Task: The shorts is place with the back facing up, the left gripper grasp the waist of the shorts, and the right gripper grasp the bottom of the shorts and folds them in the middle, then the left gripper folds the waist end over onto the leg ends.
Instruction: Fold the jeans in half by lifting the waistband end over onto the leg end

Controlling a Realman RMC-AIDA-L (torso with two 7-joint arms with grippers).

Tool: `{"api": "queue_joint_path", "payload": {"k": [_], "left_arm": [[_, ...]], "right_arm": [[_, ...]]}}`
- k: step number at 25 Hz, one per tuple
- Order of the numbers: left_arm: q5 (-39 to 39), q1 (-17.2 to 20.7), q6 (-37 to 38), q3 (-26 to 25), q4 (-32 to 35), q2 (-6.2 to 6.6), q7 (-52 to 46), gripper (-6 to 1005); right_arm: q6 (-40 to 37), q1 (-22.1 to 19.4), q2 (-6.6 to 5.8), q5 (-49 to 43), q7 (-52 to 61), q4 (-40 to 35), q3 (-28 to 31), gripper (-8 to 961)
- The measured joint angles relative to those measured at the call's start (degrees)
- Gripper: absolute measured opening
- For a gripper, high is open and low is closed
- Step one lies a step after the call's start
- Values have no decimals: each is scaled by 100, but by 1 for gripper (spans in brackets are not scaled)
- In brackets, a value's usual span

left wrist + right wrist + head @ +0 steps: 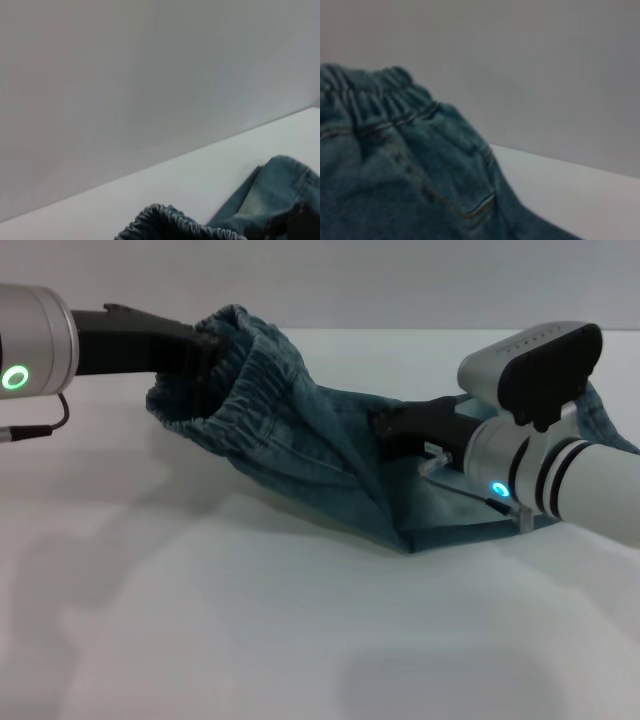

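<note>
The shorts (300, 455) are being held up off the white table (200, 640) between two arms, with much of the lower and right part still resting on the surface. The gathered elastic waist (235, 370) is being pinched by the left claw (205, 350), which is clamped shut on the fabric at the far left, the waistband bunching around its tips. The right claw (385, 425) is being pressed into the denim lower down and to the right, apparently closed on the leg end, though its tips are buried in cloth and the grip is judged rather than plainly seen. The garment is being stretched in a slanting line between the two holds, probably so that the lengthwise fold stays creased and the halves are kept aligned. In the right wrist view a back pocket (465, 190) and the waistband are being shown close up, confirming the back side is outward. Next, the waist end likely needs carrying over toward the leg ends; slipping elastic could spoil the fold.
</note>
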Motion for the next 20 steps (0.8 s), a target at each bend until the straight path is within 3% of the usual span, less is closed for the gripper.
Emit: {"api": "queue_joint_path", "payload": {"k": [20], "left_arm": [[-173,-3,33,-74,-539,0,111,69]], "right_arm": [[-136,853,53,809,7,484,-873,14]]}}
